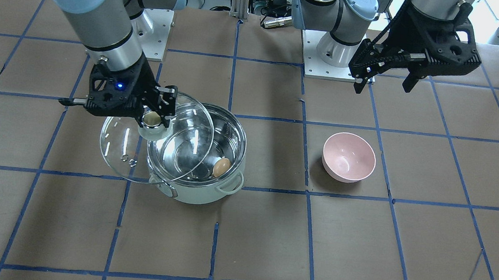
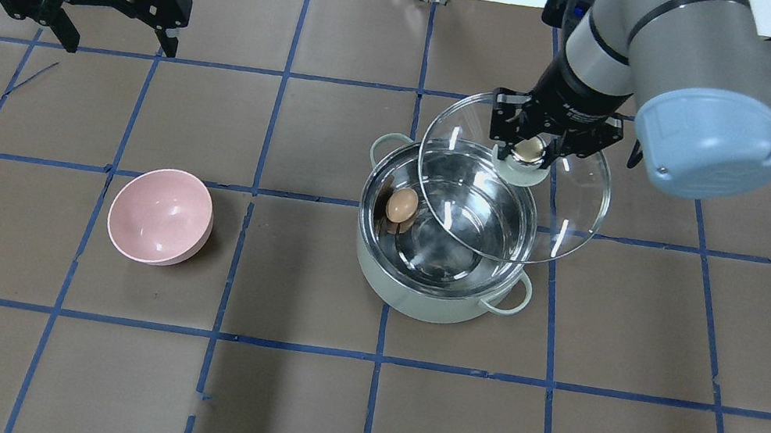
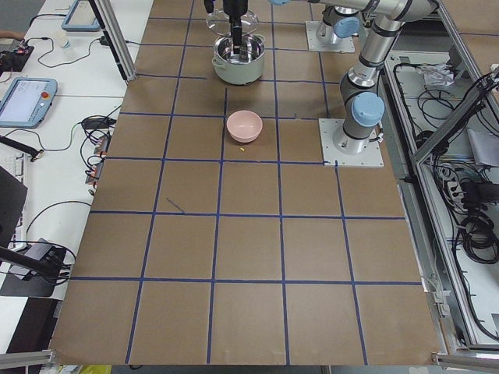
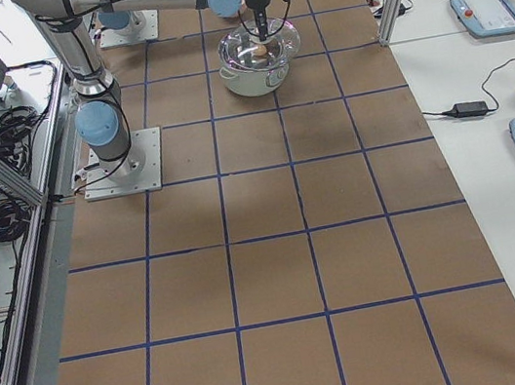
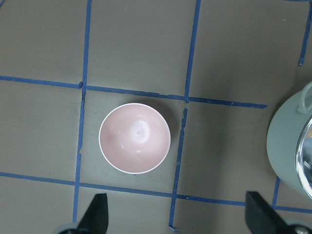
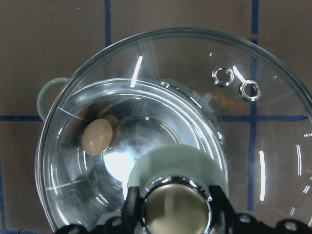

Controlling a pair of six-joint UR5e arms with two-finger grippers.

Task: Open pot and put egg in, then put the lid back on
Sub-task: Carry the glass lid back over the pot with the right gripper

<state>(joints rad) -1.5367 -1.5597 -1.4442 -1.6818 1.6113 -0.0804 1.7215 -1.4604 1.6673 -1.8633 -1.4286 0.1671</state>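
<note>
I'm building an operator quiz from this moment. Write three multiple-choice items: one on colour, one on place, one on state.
1. The bowl is: A blue, B pink, C yellow.
2. The egg lies: A in the pot, B in the bowl, C nowhere in view.
3. The lid is: A seated on the pot, B lying beside the bowl, C held off the pot by the right gripper.
Answers: 1 B, it shows pink throughout. 2 A, it rests on the pot's steel bottom. 3 C, the gripper clamps its knob.
</note>
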